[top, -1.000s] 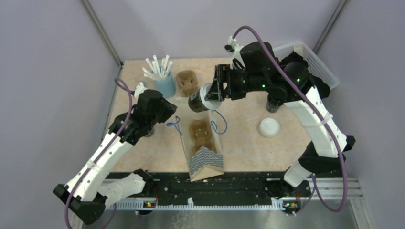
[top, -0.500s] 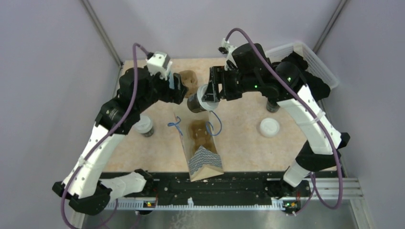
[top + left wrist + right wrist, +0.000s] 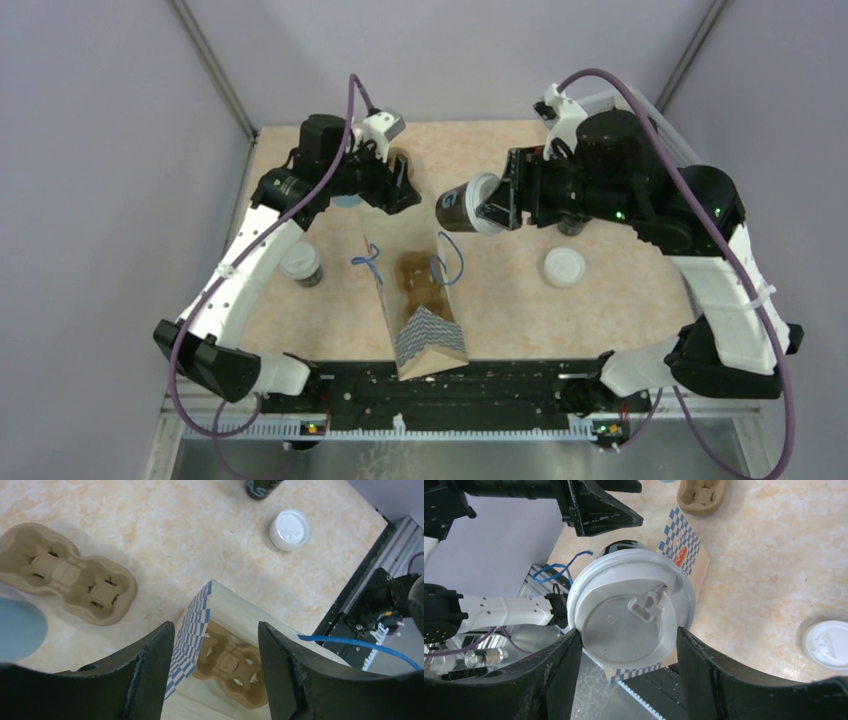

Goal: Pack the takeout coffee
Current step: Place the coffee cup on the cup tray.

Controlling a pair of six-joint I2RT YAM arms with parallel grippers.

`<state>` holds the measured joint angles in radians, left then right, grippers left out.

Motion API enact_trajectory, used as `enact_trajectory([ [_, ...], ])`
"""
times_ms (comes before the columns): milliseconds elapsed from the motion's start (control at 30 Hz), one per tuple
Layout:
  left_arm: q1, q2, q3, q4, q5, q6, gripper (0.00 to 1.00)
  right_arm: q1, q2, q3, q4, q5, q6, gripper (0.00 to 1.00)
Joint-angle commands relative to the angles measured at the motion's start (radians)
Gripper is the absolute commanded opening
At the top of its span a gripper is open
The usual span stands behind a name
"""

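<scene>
My right gripper (image 3: pixel 492 204) is shut on a black takeout coffee cup (image 3: pixel 456 208) with a white sip lid (image 3: pixel 631 615). It holds the cup tilted in the air, just right of the far end of the blue-checked paper bag (image 3: pixel 402 248). A brown pulp carrier (image 3: pixel 420 285) lies inside the bag. My left gripper (image 3: pixel 396 190) hangs open and empty over the bag's far end; in its wrist view the fingers (image 3: pixel 150 665) frame the bag (image 3: pixel 197 620) and the carrier in it (image 3: pixel 230 660). A second lidded coffee cup (image 3: pixel 300 264) stands at the left.
A lidless black cup (image 3: pixel 571 226) stands at the right, a loose white lid (image 3: pixel 563 267) in front of it. A second carrier (image 3: pixel 70 580) and the light-blue straw cup (image 3: pixel 17 630) sit at the back, under my left arm. A white basket (image 3: pixel 655 110) is at the back right.
My left arm has shifted a little to the right and toward the back, over the bag's far end. My right gripper has carried its cup to the right, away from the bag.
</scene>
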<state>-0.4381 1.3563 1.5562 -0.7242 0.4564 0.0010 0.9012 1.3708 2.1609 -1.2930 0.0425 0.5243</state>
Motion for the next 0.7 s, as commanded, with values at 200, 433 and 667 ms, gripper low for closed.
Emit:
enact_trajectory([
  [200,-0.010,0.071,-0.051,-0.002,0.047,0.098,0.51,0.010,-0.013,-0.016,0.073,-0.029,-0.075,0.63],
  [433,-0.033,0.133,-0.041,0.003,-0.046,0.073,0.29,0.010,-0.001,-0.015,0.076,-0.070,-0.116,0.63],
  [667,-0.044,0.121,0.004,-0.004,-0.211,-0.071,0.00,0.010,0.032,0.000,0.053,-0.094,-0.164,0.63],
])
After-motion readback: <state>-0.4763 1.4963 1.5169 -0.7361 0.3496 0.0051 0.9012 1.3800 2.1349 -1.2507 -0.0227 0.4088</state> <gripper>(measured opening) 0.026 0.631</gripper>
